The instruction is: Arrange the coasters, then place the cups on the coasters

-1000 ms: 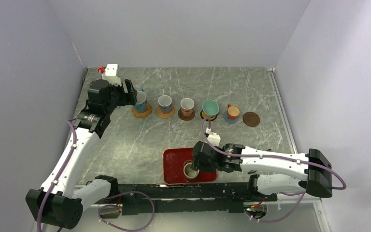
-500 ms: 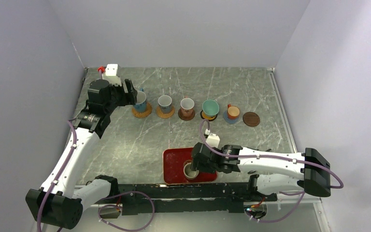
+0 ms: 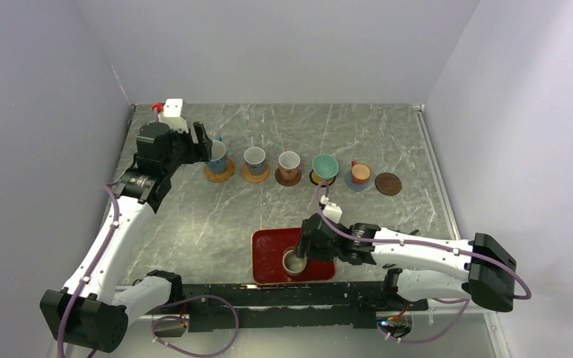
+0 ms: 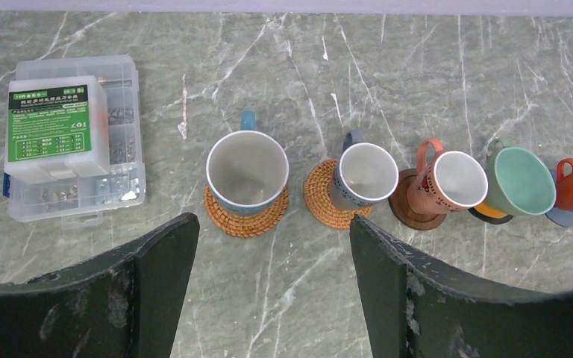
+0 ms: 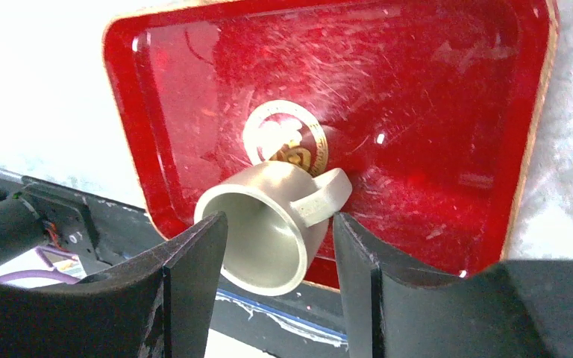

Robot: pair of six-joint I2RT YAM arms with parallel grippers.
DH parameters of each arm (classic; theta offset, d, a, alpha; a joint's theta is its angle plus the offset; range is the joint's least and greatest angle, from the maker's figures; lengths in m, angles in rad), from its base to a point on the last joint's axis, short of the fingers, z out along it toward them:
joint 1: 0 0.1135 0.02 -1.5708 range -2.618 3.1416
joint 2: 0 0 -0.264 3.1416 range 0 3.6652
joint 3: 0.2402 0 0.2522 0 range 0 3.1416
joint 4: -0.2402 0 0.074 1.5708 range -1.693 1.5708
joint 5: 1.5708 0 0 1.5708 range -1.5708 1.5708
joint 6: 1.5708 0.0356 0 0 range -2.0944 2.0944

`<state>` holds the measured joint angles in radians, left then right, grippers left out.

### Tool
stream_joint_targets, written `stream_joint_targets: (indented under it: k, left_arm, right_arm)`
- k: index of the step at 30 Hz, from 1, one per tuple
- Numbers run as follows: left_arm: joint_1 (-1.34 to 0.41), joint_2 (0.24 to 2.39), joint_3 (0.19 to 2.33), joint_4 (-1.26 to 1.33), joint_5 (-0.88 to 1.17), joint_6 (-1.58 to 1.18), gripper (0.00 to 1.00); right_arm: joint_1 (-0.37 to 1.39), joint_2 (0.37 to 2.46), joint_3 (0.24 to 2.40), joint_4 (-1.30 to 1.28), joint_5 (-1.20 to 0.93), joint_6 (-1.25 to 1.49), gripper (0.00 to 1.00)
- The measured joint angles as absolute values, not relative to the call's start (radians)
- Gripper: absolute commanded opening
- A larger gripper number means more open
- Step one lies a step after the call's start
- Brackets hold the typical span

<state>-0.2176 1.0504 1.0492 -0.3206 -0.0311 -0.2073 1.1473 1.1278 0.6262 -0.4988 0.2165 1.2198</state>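
As the right gripper's (image 5: pixel 280 224) jaws are widening around the grey-olive handled mug (image 5: pixel 261 239) standing on the red rectangular tray (image 3: pixel 265 246), lower centre, a pickup is looking imminent for that mug; the left gripper (image 4: pixel 274 224) is hovering open.

The left arm (image 3: pixel 112 239) reaches up to the upper left of the frame, and the left pincer (image 3: pixel 204 147) points right with its jaws spread wide. The right arm (image 3: pixel 418 250) stretches leftward across the lower middle, and the right pincer (image 3: pixel 298 253) angles downward with its jaws parted.
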Motion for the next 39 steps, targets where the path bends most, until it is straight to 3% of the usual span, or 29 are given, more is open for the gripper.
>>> stream_joint_targets:
  k: [23, 39]
  left_arm:
    - [-0.218, 1.069, 1.049, -0.323, -0.031, -0.206, 0.80]
    - [-0.218, 1.071, 1.049, -0.323, -0.030, -0.207, 0.80]
  right_arm:
    - [1.096, 1.304, 0.744, -0.330, 0.148, 0.926, 0.55]
    - [1.246, 1.223, 0.794, -0.654, 0.269, 0.961, 0.49]
